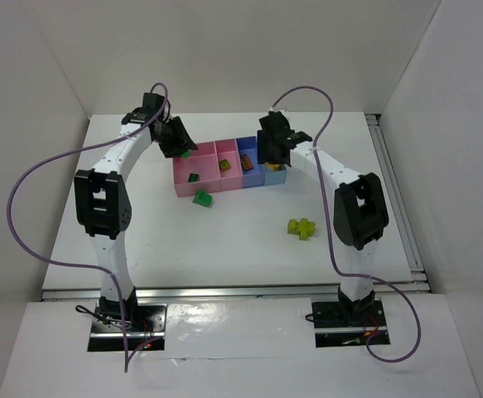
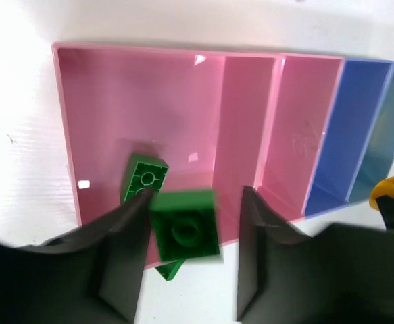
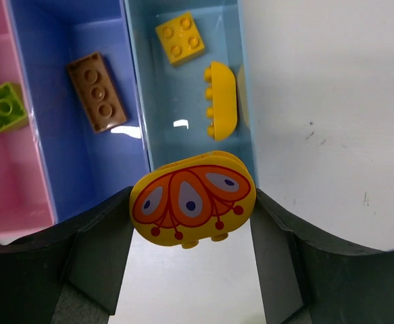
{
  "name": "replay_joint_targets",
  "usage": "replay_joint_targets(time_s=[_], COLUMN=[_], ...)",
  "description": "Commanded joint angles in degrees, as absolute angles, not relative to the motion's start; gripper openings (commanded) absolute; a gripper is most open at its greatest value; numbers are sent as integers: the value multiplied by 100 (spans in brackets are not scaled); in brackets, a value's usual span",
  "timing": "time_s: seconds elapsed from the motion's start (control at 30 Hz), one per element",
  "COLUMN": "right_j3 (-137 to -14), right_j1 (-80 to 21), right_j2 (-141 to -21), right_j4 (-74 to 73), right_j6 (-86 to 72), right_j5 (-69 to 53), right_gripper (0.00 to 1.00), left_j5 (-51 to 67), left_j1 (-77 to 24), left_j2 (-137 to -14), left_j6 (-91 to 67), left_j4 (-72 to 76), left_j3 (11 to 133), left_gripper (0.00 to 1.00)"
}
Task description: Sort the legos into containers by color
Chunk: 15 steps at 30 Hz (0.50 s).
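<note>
**Two grippers over the bins, a brick at each**

The white worktop (image 1: 241, 249) carries the row of containers (image 1: 181, 184) toward its far side. From left to right they are the wide pink bin (image 2: 95, 101), the narrow pink bin (image 2: 305, 135), the blue-purple bin (image 3: 55, 148) and the light blue bin (image 3: 163, 88).

My left gripper (image 2: 195, 202) hangs over the near part of the wide pink bin. Its jaws are spread wider than the dark green brick (image 2: 185, 233) between them. That brick looks blurred; it sits against one finger with a clear gap to the other, so I am not clamping it.

My right gripper (image 3: 192, 202) is over the near end of the light blue bin. It is clenched on the printed yellow piece (image 3: 193, 202), a rounded block with an orange pattern, with both fingers against its sides.

A cluster of lime green bricks (image 1: 302, 226) lies on the worktop, near and right of the bins and well apart from them. A second dark green brick (image 1: 201, 198) sits on the worktop just beside the wide pink bin's near wall.

- **Wide pink bin:** a third dark green brick (image 2: 144, 177).
- **Narrow pink bin:** a single lime green brick (image 3: 4, 106).
- **Blue-purple bin:** a brown brick (image 3: 96, 91).
- **Light blue bin:** a yellow square brick (image 3: 180, 38) and a plain yellow rounded piece (image 3: 220, 100).
</note>
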State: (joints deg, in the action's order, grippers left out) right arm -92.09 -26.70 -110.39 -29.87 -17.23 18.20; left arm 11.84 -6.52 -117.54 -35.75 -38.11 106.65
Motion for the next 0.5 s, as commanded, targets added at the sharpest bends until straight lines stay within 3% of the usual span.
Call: replay_joint_targets(time_s=[0.0, 0.07, 0.13, 0.17, 0.2, 0.27, 0.47], right_j3=[-9816, -10089, -10230, -10404, -10485, -10617, -9837], right_j1=[-2637, -2576, -2575, -2575, -2575, -2575, -2681], right_j2=[-11433, -11592, -11847, -11926, -12075, -12137, -11462], right_j4=[-2856, -2856, -2856, -2917, -2970, -3058, -2786], right_j6=[-1881, -1881, -1942, -1942, -2003, -2126, -2285], right_j5=[2030, 2030, 2092, 2092, 2170, 2293, 2733], right_gripper=[53, 60, 63, 67, 79, 89, 87], left_j5=[1116, 1168, 1221, 1283, 1283, 1336, 723], left_j1=[-642, -642, -642, -694, -694, -747, -1036], left_j2=[-11918, -11866, -11770, -11716, -11577, -11392, -10443], left_j6=[-3428, -3358, -3357, -3279, -3226, -3104, -2883], left_j4=[-4210, -4210, -4210, -4210, -4262, -4263, -4263], left_j3=[10898, 10898, 10898, 10898, 10898, 10898, 9986], left_gripper=[59, 85, 90, 90, 92, 92, 76])
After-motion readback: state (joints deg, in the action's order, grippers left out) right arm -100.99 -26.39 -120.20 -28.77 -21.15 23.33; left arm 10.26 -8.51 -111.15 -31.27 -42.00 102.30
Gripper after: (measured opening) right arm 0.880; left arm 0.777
